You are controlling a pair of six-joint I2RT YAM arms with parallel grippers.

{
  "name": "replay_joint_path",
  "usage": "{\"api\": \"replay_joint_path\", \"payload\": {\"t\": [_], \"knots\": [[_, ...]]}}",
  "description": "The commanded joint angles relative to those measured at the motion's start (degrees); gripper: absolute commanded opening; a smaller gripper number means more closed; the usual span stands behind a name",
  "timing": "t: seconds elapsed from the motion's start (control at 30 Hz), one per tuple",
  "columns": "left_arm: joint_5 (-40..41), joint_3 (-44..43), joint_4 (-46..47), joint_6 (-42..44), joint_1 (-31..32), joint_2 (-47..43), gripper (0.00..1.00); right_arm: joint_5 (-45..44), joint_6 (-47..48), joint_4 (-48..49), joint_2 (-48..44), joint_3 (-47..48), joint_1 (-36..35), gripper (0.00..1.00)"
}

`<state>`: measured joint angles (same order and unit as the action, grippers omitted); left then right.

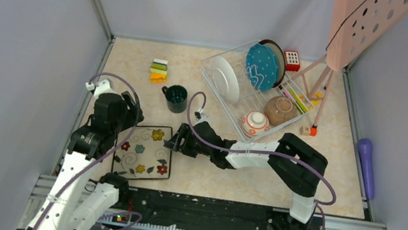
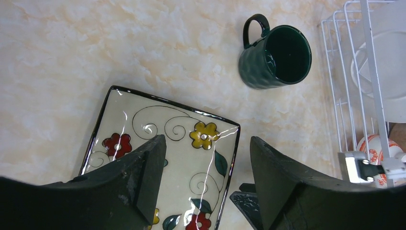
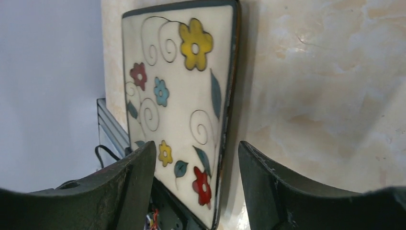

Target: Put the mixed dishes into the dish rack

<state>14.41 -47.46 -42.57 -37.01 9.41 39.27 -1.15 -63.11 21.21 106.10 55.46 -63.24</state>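
The square floral plate (image 1: 144,152) lies flat on the table at the near left; it also shows in the left wrist view (image 2: 182,143) and the right wrist view (image 3: 177,96). My right gripper (image 1: 173,142) is open, its jaws straddling the plate's right edge. My left gripper (image 1: 128,117) is open above the plate's far left part. The teal mug (image 1: 176,98) stands upright beyond the plate. The white wire dish rack (image 1: 220,61) holds a white plate (image 1: 226,79), the blue dotted plate (image 1: 262,66), a brown bowl (image 1: 280,110) and a red-marked bowl (image 1: 255,123).
A stack of coloured blocks (image 1: 158,71) sits at the far left of the table. A red toy cube (image 1: 292,60) stands behind the rack. A pink perforated stand (image 1: 355,28) on legs is at the far right. A purple object (image 1: 366,165) lies along the right edge.
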Motion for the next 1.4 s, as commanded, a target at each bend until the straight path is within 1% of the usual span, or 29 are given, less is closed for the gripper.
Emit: {"api": "replay_joint_path", "payload": {"t": [0.0,0.13,0.27,0.37,0.47,0.53,0.57,0.63,0.67,0.7,0.83,0.9,1.13,1.27,1.37], "knots": [[-0.87,-0.83,1.69,1.48,-0.36,0.13,0.7,0.97,-2.03,4.6,3.69,0.11,-0.84,0.62],[-0.96,-0.76,1.86,1.76,-0.36,0.15,0.7,0.97,-2.36,5.63,5.99,0.42,-1.12,0.6],[-1.35,-0.29,2.33,1.77,-0.44,0.21,0.7,3.23,-2.72,6.54,9.11,2.36,-1.63,0.59],[-1.72,-0.01,2.44,1.85,-0.44,0.41,0.7,2.56,-3.61,6.31,10.95,3.55,-2.05,0.55],[-2.17,0.03,2.44,1.99,-0.44,0.49,0.7,1.72,-4.27,6.82,12.57,4.09,-2.17,0.45],[-2.2,0.08,2.36,2.26,-0.44,0.58,0.71,0.76,-4.07,8.36,13.33,4.62,-2.15,0.36],[-2.24,0.0,2.32,2.44,-0.44,0.55,0.71,-0.33,-3.79,6.48,13.56,4.83,-2.19,0.28],[-2.81,0.0,2.44,3.04,-0.44,0.63,0.71,-1.93,-2.84,5.03,13.37,5.2,-2.15,0.09],[-3.36,0.0,2.53,3.35,-0.44,0.65,0.71,-2.85,-2.18,4.34,12.84,5.18,-2.15,0.02],[-3.99,0.12,2.76,3.62,-0.44,0.74,0.72,-3.8,-1.59,3.36,12.1,4.99,-2.16,0.0],[-7.24,0.96,4.1,4.29,-0.44,1.52,0.72,-7.84,1.54,-0.15,6.45,3.03,-1.94,0.0],[-9.74,1.81,5.34,4.45,-0.44,1.84,0.72,-8.92,2.73,-0.91,3.34,0.32,-1.59,0.0],[-24.71,5.84,10.74,6.64,-0.44,2.57,0.73,-6.49,6.16,0.45,-8.29,-10.02,2.51,0.0],[-29.21,8.98,14.19,4.97,-0.44,2.39,0.73,-6.31,9.38,-3.41,-13.47,-13.17,4.11,0.0],[-30.35,11.22,17.07,3.47,-0.44,2.79,0.73,-7.1,13.31,-7.41,-15.95,-13.55,4.57,0.0]]}}
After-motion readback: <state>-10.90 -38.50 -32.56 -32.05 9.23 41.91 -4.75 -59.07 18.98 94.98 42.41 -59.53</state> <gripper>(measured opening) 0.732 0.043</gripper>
